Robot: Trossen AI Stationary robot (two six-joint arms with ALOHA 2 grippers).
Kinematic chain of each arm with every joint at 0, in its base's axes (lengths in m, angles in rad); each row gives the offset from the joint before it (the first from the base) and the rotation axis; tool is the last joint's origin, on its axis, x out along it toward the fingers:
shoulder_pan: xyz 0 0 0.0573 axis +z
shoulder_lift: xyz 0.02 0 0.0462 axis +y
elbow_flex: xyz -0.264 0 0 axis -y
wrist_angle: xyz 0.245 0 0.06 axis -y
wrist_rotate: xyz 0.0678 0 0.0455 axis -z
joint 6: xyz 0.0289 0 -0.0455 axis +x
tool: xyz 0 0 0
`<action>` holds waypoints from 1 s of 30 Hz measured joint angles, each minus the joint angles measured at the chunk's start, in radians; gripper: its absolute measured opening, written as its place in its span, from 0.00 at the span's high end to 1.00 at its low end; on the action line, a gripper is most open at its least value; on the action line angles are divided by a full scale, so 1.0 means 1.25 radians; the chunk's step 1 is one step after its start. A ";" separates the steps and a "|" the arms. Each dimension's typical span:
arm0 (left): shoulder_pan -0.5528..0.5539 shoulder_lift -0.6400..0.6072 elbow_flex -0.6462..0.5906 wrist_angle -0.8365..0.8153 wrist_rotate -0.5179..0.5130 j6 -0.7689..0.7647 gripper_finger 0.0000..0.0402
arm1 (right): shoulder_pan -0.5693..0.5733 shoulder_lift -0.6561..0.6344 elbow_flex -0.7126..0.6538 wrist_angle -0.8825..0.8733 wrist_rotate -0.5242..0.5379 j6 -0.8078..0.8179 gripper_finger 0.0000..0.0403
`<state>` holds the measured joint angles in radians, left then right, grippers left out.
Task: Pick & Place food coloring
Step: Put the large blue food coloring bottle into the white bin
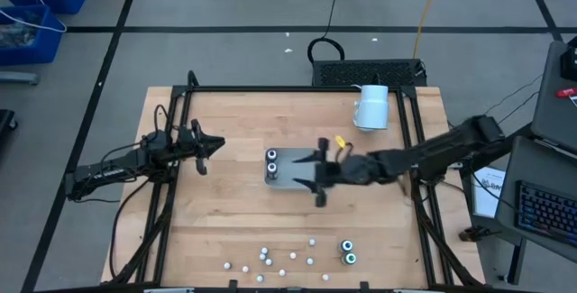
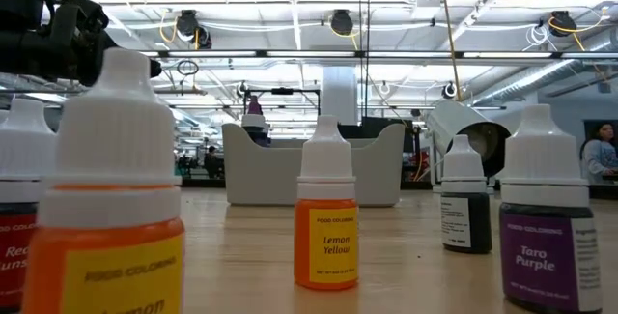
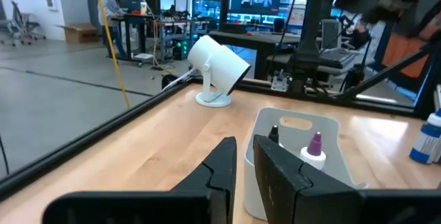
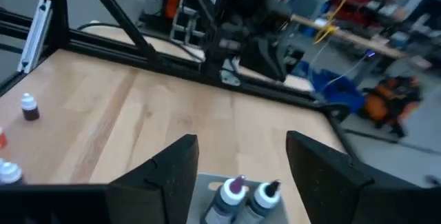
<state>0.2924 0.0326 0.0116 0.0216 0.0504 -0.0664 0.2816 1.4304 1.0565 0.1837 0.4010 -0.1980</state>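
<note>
From above, the right claw (image 1: 317, 169) is hovering over the grey tray (image 1: 287, 178) in the middle of the table (image 1: 234, 212), its fingers spread wide. Two bottles (image 1: 271, 161) are standing at the tray's left end. The left claw (image 1: 210, 149) is hanging over the table left of centre, well apart from the tray, with its fingers pressed nearly together.

Most of the food coloring (image 1: 287, 257) is sitting scattered along the lower edge of that picture, and two dark-bodied bottles (image 1: 347, 251) are standing together at the lower right of the group. A white cylinder (image 1: 370, 107) is lying tilted near the upper right of the table.

The table-level camera is showing what the overhead one cannot: printed labels. An orange bottle (image 2: 325, 219) in the centre reads Lemon Yellow, and a purple bottle (image 2: 547, 222) at the right reads Taro Purple. The tray (image 2: 314, 167) is showing behind them.

The right wrist camera is looking between its spread fingers (image 4: 162, 172) at two bottle tops (image 4: 249, 195) in the tray, one purple-tipped and one dark. The left wrist camera is showing the same pair (image 3: 313, 149) standing upright inside the tray (image 3: 293, 158), just past its nearly closed fingers (image 3: 224, 165).
</note>
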 joint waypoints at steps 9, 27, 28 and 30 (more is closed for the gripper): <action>0.000 0.000 0.000 -0.001 0.000 0.045 0.86 | 0.153 -0.186 -0.160 -0.013 0.053 -0.022 0.52; 0.000 0.000 -0.001 0.001 -0.002 0.118 0.86 | 0.141 -0.235 -0.638 0.633 0.057 0.042 0.61; 0.000 0.000 0.000 0.001 -0.005 0.121 0.86 | 0.141 -0.235 -0.645 0.635 0.058 0.044 0.61; 0.000 0.002 0.000 0.003 -0.014 0.129 0.86 | 0.140 -0.235 -0.649 0.648 0.060 0.043 0.62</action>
<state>0.2923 0.0353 0.0111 0.0251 0.0325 0.0954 0.4572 1.1370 0.2448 0.9939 0.4763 -0.1436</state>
